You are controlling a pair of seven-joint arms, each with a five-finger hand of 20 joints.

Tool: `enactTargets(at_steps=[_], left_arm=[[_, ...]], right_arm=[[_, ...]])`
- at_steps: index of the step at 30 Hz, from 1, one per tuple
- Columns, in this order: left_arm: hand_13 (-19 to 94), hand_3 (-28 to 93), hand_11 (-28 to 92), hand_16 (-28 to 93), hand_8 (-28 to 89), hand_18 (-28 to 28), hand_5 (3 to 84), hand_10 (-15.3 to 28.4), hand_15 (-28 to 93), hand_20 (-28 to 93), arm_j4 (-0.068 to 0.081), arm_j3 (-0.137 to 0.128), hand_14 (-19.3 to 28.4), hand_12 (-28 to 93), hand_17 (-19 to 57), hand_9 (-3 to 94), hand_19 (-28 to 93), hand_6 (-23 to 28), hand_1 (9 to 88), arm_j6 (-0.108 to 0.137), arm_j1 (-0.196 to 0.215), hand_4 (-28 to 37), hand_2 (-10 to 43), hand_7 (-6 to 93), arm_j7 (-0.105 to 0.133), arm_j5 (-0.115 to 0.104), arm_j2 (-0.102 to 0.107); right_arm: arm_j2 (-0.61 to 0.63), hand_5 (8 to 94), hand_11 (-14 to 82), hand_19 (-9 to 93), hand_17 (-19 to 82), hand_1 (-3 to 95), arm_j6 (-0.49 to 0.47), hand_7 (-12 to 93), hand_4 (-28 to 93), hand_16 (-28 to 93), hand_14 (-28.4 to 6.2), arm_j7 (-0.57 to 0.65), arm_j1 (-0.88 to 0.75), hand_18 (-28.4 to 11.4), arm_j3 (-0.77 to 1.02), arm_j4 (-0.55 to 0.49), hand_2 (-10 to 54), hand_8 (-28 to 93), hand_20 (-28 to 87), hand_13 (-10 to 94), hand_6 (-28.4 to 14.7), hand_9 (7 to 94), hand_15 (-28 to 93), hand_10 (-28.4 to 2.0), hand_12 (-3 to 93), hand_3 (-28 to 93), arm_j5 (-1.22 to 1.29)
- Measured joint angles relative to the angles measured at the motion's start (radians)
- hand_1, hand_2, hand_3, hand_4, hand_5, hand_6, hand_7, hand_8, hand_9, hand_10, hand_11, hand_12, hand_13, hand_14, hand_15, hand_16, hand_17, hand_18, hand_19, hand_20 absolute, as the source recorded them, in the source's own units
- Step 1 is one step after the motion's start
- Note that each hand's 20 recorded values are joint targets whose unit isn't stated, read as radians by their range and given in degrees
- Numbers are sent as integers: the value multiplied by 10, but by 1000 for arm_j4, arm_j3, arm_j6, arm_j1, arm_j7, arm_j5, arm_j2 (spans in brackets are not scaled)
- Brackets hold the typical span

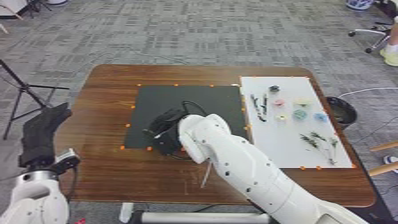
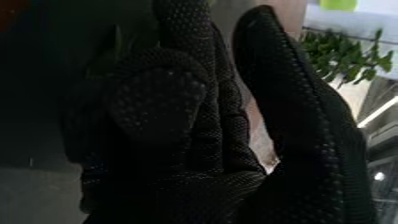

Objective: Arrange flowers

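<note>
The right wrist view shows green leaves [image 2: 342, 56] beyond the right robot hand [image 1: 165, 129], whose grip I cannot tell; the left robot hand [image 1: 39, 134], partly curled, is left of the surface [image 1: 102, 172].

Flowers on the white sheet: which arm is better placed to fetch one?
Right, I'd say: the flowers lie on its side of the table, and the right hand is nearer them than the left hand.
</note>
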Motion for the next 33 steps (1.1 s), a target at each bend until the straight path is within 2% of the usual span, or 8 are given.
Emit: enactTargets(at_steps=[2,4,5,6,8,16,25,33], left_arm=[[363,675,211,8,-69,107,535,151,163,173,-3,0,158,129,72,508,81,30,180,1,6,-283,90,132,1,0,-1],[364,674,211,8,-69,107,535,151,165,173,-5,0,160,130,72,508,81,31,182,3,12,-283,90,132,3,0,-1],[365,674,211,8,-69,107,535,151,165,173,-6,0,160,130,72,508,81,31,182,3,15,-283,89,133,3,0,-2],[366,674,211,7,-69,108,535,151,166,173,-7,0,160,130,72,508,82,31,182,4,17,-283,88,133,4,0,-3],[366,675,212,7,-69,108,535,151,166,172,-8,0,160,130,72,508,82,31,182,5,21,-283,88,133,4,0,-4],[367,674,214,5,-69,108,534,152,168,172,-15,-1,161,131,72,510,82,30,183,13,28,-283,86,135,4,0,-6],[367,674,214,6,-69,109,535,151,168,172,-22,-2,160,132,72,509,82,31,184,14,29,-283,85,134,1,0,-6],[367,674,213,6,-69,109,533,150,167,172,-23,2,160,131,71,507,82,31,183,14,23,-283,84,133,-4,0,-5]], right_arm=[[13,618,219,932,621,478,-29,408,-55,373,-23,-16,5,-143,-15,-7,-71,177,493,937,-53,866,520,-127,213,556,-17],[32,637,219,932,617,413,-47,374,-66,383,-27,-38,14,-147,-40,-19,-28,146,503,937,-53,859,519,-128,216,580,-51],[43,649,217,932,616,384,-51,361,-71,387,-29,-50,18,-149,-55,-27,-7,83,505,936,-51,857,518,-131,216,594,-75],[55,660,215,932,615,363,-55,364,-73,389,-33,-62,23,-150,-70,-35,13,-33,506,933,-49,854,520,-133,217,599,-105],[81,673,212,932,614,336,-65,350,-72,389,-37,-87,32,-154,-98,-53,34,-80,510,931,-48,848,520,-138,217,597,-171],[171,689,204,932,614,307,-133,312,-70,385,-44,-125,35,-159,-117,-97,56,-73,526,926,-51,844,524,-150,215,579,-266],[213,728,174,932,616,301,-304,208,-63,374,-52,-136,36,-156,-111,-139,65,-54,517,925,-52,835,502,-161,204,550,-316],[202,733,171,932,614,299,-314,185,-60,376,-54,-129,36,-159,-111,-146,71,-45,515,926,-57,839,497,-162,200,541,-237]])
